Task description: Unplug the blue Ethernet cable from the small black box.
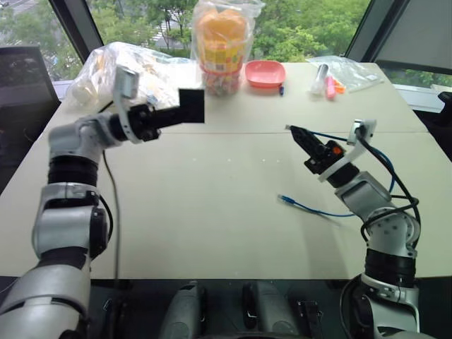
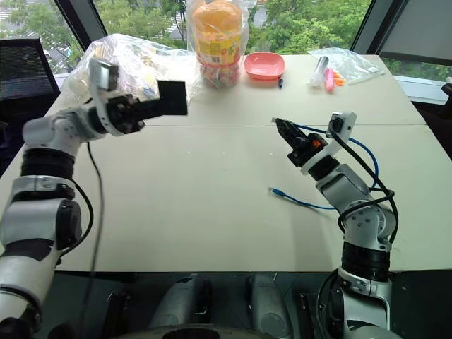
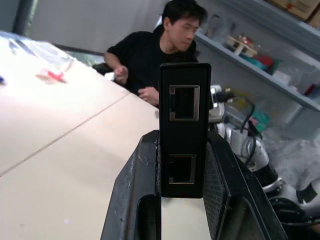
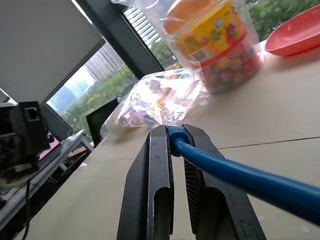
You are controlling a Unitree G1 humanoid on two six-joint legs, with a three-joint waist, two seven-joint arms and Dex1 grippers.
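Note:
My left gripper (image 1: 176, 114) is shut on the small black box (image 1: 191, 106) and holds it up above the table's far left. In the left wrist view the box (image 3: 184, 130) stands between the fingers (image 3: 135, 190), and both of its ports are empty. At the right, clear of the box, my right gripper (image 1: 293, 131) is shut on one end of the blue Ethernet cable (image 1: 314, 209). The right wrist view shows that cable (image 4: 240, 177) clamped between the fingers (image 4: 155, 170). The cable's other plug (image 1: 284, 200) lies loose on the table.
A snack jar in a plastic bag (image 1: 222, 42) and a pink bowl (image 1: 265, 73) stand at the table's far edge. A clear bag (image 1: 106, 67) lies far left, a bag with markers (image 1: 342, 74) far right. A person (image 3: 150, 55) sits beyond the table.

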